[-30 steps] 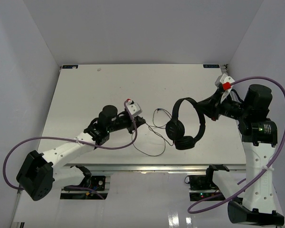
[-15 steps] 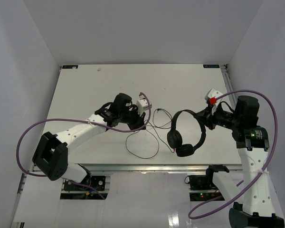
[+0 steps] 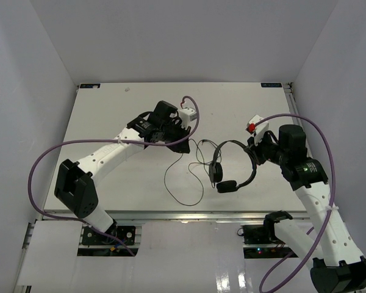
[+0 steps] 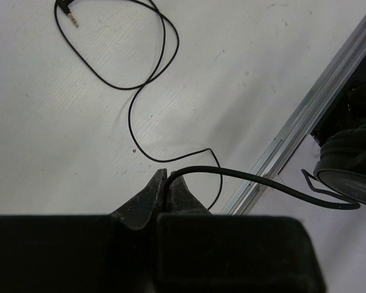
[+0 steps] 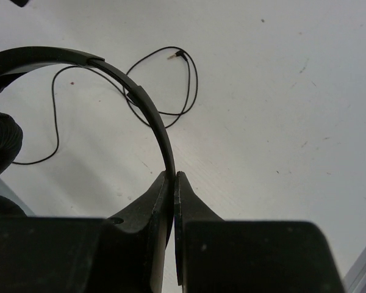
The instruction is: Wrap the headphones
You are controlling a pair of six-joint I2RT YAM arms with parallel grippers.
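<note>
Headphones (image 3: 217, 172) are gripped at the headband by the right gripper (image 5: 173, 177), clamped thin on the band, over the middle-right of the table (image 3: 110, 110); they look lifted off it, tbh. The cable (image 4: 256, 177) is pinched close to the earcup end by the left gripper (image 4: 166, 177), jaws squeezed onto it. Not much seems done: no turns can be seen around the band or cups. The rest of the cable is sprawled in loose loops on the table, plug (image 4: 69, 12) lying free, so basically all the winding is left.

Left arm (image 3: 110, 155), right arm (image 3: 317, 198) angled inward; jaws pinched.
</note>
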